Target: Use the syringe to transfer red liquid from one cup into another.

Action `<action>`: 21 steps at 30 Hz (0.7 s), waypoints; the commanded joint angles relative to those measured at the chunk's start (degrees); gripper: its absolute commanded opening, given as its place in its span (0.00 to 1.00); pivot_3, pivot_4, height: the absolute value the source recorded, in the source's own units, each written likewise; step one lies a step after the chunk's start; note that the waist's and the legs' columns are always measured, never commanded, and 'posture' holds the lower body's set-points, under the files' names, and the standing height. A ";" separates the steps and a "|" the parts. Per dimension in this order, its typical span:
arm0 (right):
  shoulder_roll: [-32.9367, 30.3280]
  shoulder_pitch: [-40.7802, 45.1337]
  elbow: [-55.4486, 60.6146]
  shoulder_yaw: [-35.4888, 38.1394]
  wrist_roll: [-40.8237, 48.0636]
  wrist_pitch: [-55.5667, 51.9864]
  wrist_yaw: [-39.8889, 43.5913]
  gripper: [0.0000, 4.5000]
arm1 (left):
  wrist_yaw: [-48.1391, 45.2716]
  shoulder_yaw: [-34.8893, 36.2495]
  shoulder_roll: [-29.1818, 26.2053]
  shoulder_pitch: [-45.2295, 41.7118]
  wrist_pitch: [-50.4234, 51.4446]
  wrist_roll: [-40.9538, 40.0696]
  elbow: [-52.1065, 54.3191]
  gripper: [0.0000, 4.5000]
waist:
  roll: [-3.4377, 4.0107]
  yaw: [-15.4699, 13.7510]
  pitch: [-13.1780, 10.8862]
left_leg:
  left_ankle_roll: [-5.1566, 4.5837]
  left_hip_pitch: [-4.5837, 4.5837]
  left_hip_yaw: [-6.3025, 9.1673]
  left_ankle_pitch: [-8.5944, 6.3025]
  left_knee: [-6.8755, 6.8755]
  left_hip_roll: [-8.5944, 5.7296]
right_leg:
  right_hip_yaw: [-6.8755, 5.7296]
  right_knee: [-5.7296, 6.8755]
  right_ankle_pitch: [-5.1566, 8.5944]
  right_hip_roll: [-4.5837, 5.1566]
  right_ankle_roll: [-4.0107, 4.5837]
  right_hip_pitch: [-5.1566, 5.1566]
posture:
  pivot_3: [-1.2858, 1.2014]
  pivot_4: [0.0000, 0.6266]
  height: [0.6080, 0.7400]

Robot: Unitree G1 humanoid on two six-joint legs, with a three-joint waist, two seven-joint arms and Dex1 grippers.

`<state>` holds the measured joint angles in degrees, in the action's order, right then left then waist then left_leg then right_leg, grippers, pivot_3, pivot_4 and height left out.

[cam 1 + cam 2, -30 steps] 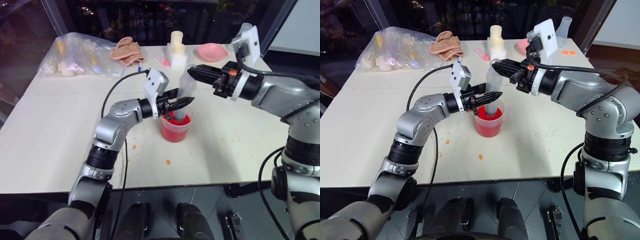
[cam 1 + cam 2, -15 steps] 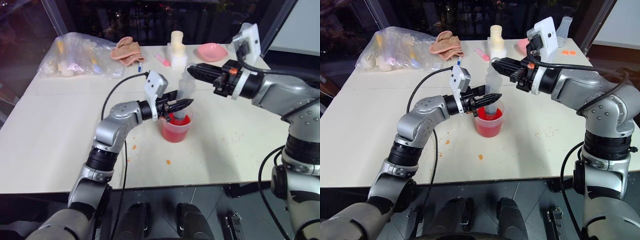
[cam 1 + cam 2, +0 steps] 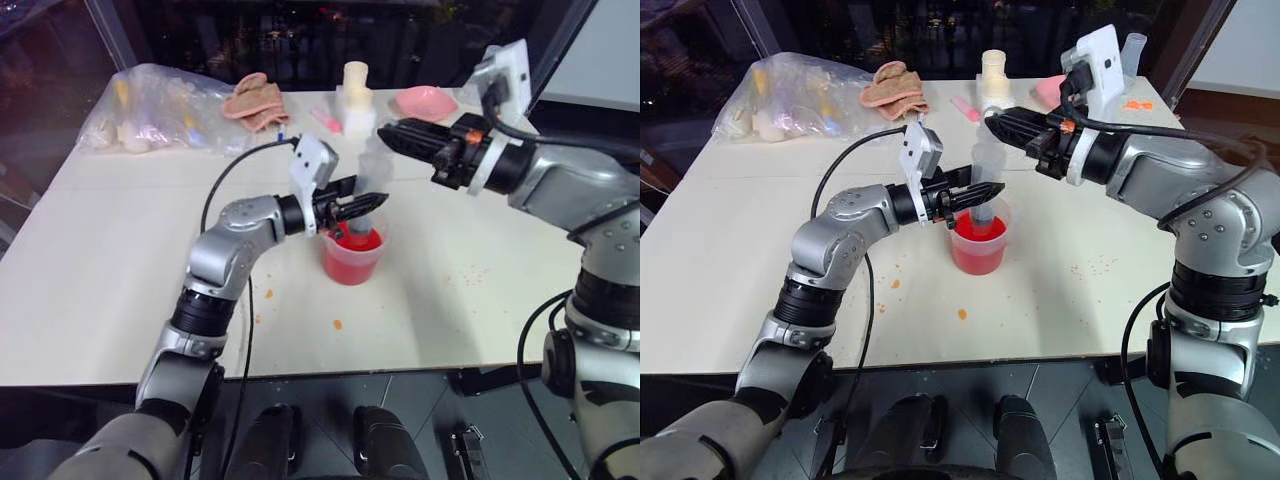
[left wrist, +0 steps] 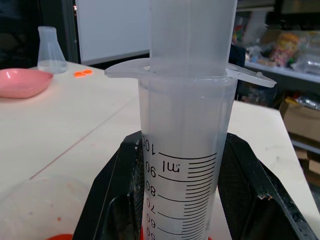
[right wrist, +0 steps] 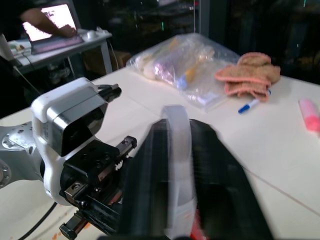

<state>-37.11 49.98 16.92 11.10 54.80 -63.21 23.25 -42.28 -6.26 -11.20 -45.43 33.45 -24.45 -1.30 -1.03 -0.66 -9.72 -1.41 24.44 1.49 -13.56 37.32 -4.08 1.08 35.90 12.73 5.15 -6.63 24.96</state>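
Observation:
The syringe stands upright with its lower end in a clear cup that holds red liquid, near the table's middle. My left gripper is shut on the syringe's barrel just under its flange, coming in level from the left. My right gripper reaches in from the right at the white plunger's top. Its fingers flank the plunger, slightly parted from it. The other cup is out of view.
At the table's far edge lie a clear bag of items, a pink cloth, a white bottle, a pink bowl and a clear flask. Red drips dot the table in front of the cup.
My right gripper's fingers have eased apart around the plunger's top. The left gripper and the syringe have stayed where they were.

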 commanded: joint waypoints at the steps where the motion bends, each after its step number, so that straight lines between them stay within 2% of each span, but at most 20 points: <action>1: -0.72 0.68 2.19 2.14 0.59 0.89 -0.11 0.60 | 0.30 1.51 -0.12 -1.69 0.14 -1.42 3.14 0.33 | 0.00 0.00 0.00 | 0.00 0.00 0.00 0.00 -0.01 0.00 | 0.00 0.00 0.00 0.00 0.00 0.00 | 0.52 0.24 1.00; 10: -3.27 0.05 1.60 6.81 4.65 -1.83 -0.23 0.60 | 2.87 4.29 1.01 -2.96 2.32 -4.22 4.48 0.33 | 0.00 -0.05 0.00 | 0.00 0.01 0.00 0.00 -0.03 0.00 | 0.00 -0.05 0.00 0.01 0.00 0.00 | 0.52 0.24 1.00; 16: -2.69 1.39 -1.30 14.69 14.81 -4.00 -4.75 0.60 | 6.12 7.71 2.18 -7.77 1.55 -5.07 2.00 0.33 | -0.01 -0.08 -0.01 | -0.03 0.04 0.01 -0.02 -0.03 0.00 | -0.02 -0.14 0.00 0.01 0.00 -0.03 | 0.52 0.24 1.00; 21: -2.08 1.18 -1.46 15.86 19.62 -2.77 -9.64 0.60 | 8.16 9.54 2.33 -13.34 -5.59 -1.67 -5.71 0.33 | -0.01 0.01 -0.01 | -0.05 0.03 0.00 -0.03 -0.08 0.00 | -0.03 -0.20 -0.01 0.00 -0.01 -0.04 | 0.52 0.24 1.00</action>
<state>-39.23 49.93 14.35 25.69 72.33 -67.15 14.88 -34.55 1.73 -8.75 -56.46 31.82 -27.25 -6.03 -1.04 -0.65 -9.73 -1.45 24.47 1.49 -13.59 37.23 -4.08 1.05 35.69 12.73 5.15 -6.64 24.92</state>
